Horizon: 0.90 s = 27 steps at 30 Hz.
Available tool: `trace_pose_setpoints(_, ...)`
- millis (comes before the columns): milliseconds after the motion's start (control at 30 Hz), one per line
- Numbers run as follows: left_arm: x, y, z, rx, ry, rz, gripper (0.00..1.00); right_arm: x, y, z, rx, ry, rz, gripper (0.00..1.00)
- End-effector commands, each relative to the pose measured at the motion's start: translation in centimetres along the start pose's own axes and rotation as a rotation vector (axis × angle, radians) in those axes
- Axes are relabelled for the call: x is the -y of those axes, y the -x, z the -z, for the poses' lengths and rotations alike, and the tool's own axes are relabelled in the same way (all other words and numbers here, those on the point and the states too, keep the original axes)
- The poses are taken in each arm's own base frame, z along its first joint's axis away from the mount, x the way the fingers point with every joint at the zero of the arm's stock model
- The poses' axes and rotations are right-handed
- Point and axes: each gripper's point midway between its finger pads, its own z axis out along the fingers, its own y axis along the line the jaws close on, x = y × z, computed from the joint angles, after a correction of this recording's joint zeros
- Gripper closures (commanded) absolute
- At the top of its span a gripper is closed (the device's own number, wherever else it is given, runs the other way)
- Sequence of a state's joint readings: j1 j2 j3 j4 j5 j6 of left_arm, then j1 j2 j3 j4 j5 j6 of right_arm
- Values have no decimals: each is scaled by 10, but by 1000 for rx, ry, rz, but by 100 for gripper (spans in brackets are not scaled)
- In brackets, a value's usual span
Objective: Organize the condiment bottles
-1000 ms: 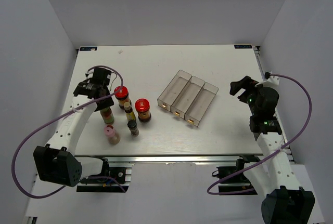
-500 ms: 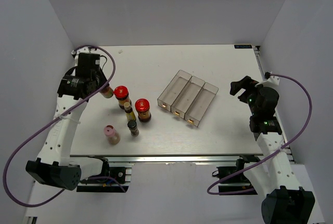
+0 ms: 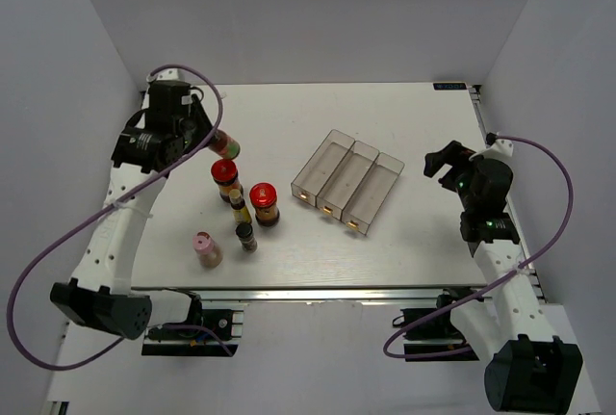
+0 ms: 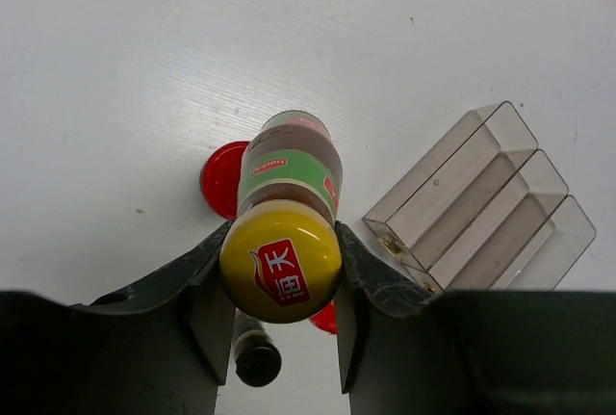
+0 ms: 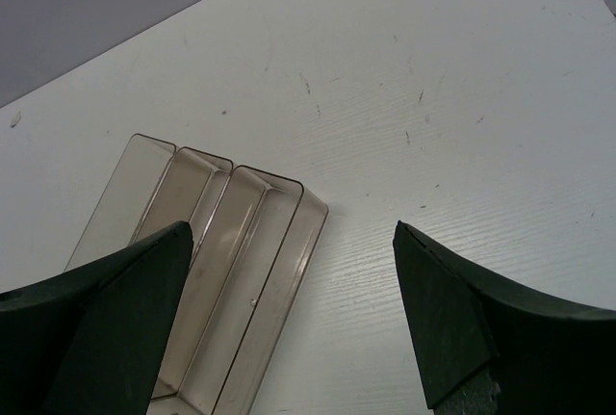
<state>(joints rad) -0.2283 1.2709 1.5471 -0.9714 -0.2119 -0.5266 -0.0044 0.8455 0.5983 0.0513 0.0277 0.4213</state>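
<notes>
Top external view: we judge the step in hand to be the carry. The left gripper (image 3: pixel 199 136) holds the tall yellow-capped bottle (image 3: pixel 225 142) tilted over the desk (image 3: pixel 289 112), with its base pointing toward 3 o'clock.

Left wrist view: the jaws pinch this bottle (image 4: pixel 287 169) from both sides just below its yellow cap and touch nothing else.

The other five bottles stand grouped at 6 o'clock of the held one:
- the first red-lidded jar (image 3: pixel 226 172)
- the second red-lidded jar (image 3: pixel 263 194)
- the small yellow-capped bottle (image 3: pixel 238 206)
- the black-capped bottle (image 3: pixel 246 235)
- the pink bottle (image 3: pixel 203 246)

The clear tray (image 3: pixel 318 160) lies well apart at 4 o'clock, and no bottle is in it yet.

We expect the next move to call for a sweep toward the tray that passes above the red lids. The bottle must then be lined up with one compartment before it is lowered.

The right gripper (image 3: pixel 441 163) hovers at 3 o'clock of the tray, spread wide and holding nothing.
</notes>
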Motion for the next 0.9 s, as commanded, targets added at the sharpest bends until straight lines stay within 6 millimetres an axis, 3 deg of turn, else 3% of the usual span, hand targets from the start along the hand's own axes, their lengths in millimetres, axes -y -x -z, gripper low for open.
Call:
trace_pose_setpoints(0,66,49,21,178,-189,18,100,1,7,-2,25,-8,15,11)
trace_pose_setpoints(67,86,44,8,165,-176,-38,100,0,8,-3,25,-4,17,11)
trace_pose_setpoints(100,108,49,17,178,-228,-61,100,0,8,-2,25,-4,18,11)
trace_pose_setpoints(133,121,42,3,150,-233,-104,100,0,9,-2,28,-3,18,11)
trace_pose_setpoints(267,161,39,-13,139,-263,-175,100,2,7,-1,32,-10,20,11)
trace_pose_setpoints(400,205,11,-39,81,-365,-270,100,5,8,0,34,-29,24,11)
trace_pose_setpoints(467,216,-5,-60,46,-383,-306,100,10,7,1,32,-53,28,11)
trace_pose_setpoints(567,232,-14,-75,36,-435,-333,100,14,9,2,40,-75,30,11)
trace_pose_setpoints(667,250,-9,-74,46,-496,-354,100,13,10,2,43,-70,30,11)
trace_pose_setpoints(867,270,-35,-98,-10,-554,-418,100,16,2,1,17,-80,28,11)
